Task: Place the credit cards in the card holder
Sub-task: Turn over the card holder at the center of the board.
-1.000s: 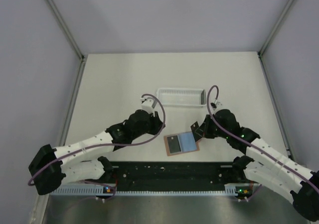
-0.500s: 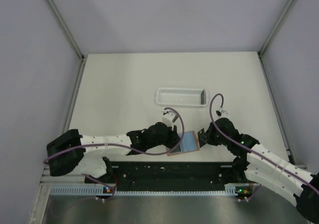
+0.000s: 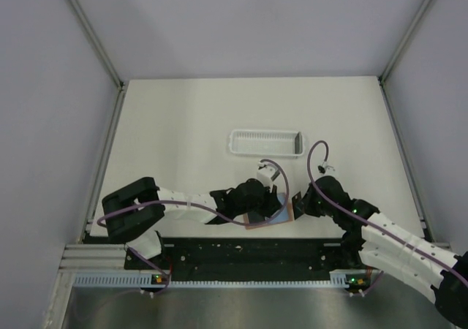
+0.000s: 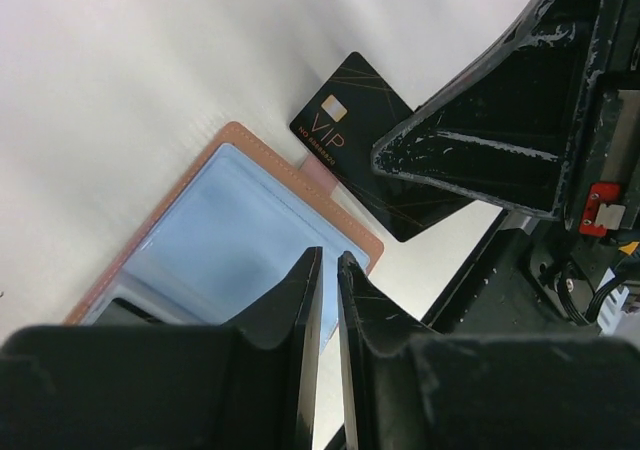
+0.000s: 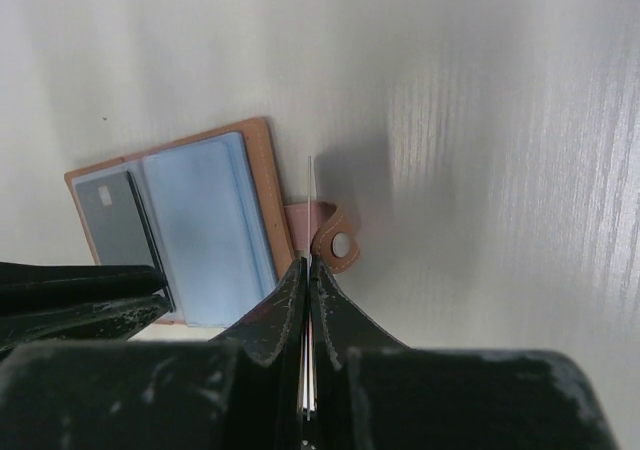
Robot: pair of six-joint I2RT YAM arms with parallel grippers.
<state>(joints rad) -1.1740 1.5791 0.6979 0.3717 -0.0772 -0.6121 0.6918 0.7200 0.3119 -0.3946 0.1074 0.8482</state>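
The card holder [image 3: 282, 211] lies open near the table's front edge. It is a brown wallet [image 4: 225, 235] with a pale blue panel and a dark panel [image 5: 108, 220]. My left gripper [image 3: 268, 210] hovers over its blue half. Its fingers [image 4: 328, 265] stand a narrow gap apart with nothing between them. My right gripper [image 3: 298, 201] is shut on a black credit card [image 4: 350, 120] marked VIP. That card [image 5: 310, 182] is edge-on in the right wrist view, just above the wallet's snap strap [image 5: 335, 242] at the right edge.
A white slatted tray [image 3: 265, 142] stands behind the wallet toward the middle of the table. A black rail [image 3: 248, 252] runs along the front edge just below the wallet. Grey walls close in the left and right sides.
My left arm has swung right, from left of the wallet to over it. My right gripper with the card has come down closer to the wallet's right edge.
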